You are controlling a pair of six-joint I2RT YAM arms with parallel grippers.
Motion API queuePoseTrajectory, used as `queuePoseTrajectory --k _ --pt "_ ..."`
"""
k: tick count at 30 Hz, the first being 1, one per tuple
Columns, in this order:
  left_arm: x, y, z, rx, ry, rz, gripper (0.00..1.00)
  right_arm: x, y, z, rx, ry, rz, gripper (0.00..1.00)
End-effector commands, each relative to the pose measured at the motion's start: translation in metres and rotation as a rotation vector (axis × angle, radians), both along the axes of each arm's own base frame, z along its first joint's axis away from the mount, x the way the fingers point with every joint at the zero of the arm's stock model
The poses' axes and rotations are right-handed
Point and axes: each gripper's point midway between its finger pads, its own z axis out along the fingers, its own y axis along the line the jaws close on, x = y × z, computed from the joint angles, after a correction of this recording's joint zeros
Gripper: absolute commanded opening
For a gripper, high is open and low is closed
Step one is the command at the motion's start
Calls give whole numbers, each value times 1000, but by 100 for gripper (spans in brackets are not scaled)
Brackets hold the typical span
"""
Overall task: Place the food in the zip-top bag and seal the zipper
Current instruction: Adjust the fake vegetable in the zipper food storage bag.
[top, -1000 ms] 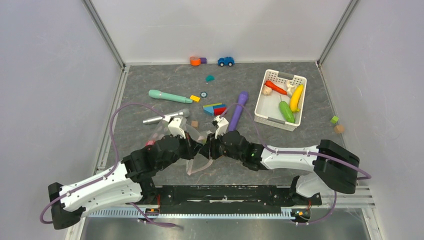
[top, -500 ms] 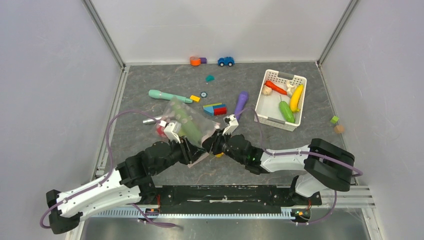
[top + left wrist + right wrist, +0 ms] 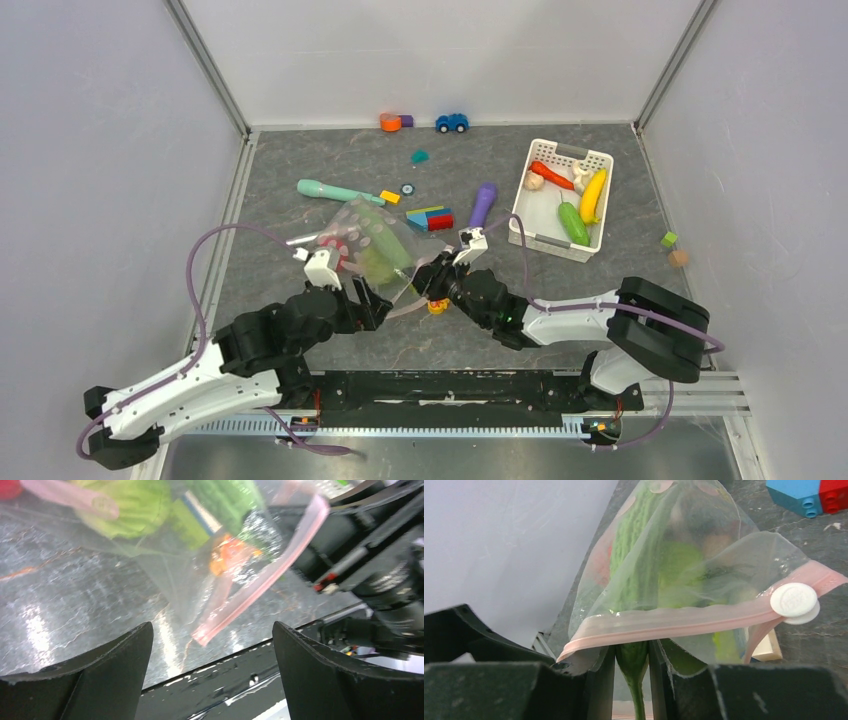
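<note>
A: The left claw (image 3: 212, 630) has let go and drawn back, fingers spread.

B: The right claw (image 3: 631, 650) still pinches the green vegetable's stem end; the zip-top bag (image 3: 370, 245) lies mid-table, seemingly unsealed, with more food (image 3: 593, 195) waiting in the basket (image 3: 570, 152).

Left arm (image 3: 195, 385) and right arm (image 3: 575, 312) white-shelled, black joints, looping purple cables (image 3: 190, 280), black jaws
</note>
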Motion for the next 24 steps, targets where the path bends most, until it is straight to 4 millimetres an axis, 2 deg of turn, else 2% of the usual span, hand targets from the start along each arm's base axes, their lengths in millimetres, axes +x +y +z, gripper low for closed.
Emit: queuePoseTrajectory --k 1,5,10,13,16,19,20,24 --pt "-4 13 -33 99 74 40 93 8 6 37 176 -33 -36 0" --pt "-4 -4 -46 105 75 -26 92 6 8 41 235 -20 -27 0" --pt "11 -12 -44 93 29 14 78 2 13 38 243 -6 -2 0" --pt "20 -10 -40 96 -3 58 60 -3 17 38 247 -2 22 0" --pt "23 -10 -36 103 -22 66 35 -7 22 38 253 -6 42 0" --pt "15 -26 -31 74 -11 -27 7 -10 29 41 274 -21 59 0" --pt "11 -32 -29 56 -6 -65 2 -13 33 42 289 -17 74 0" --pt "-4 -42 -23 41 -1 -188 2 -26 47 61 379 -41 181 0"
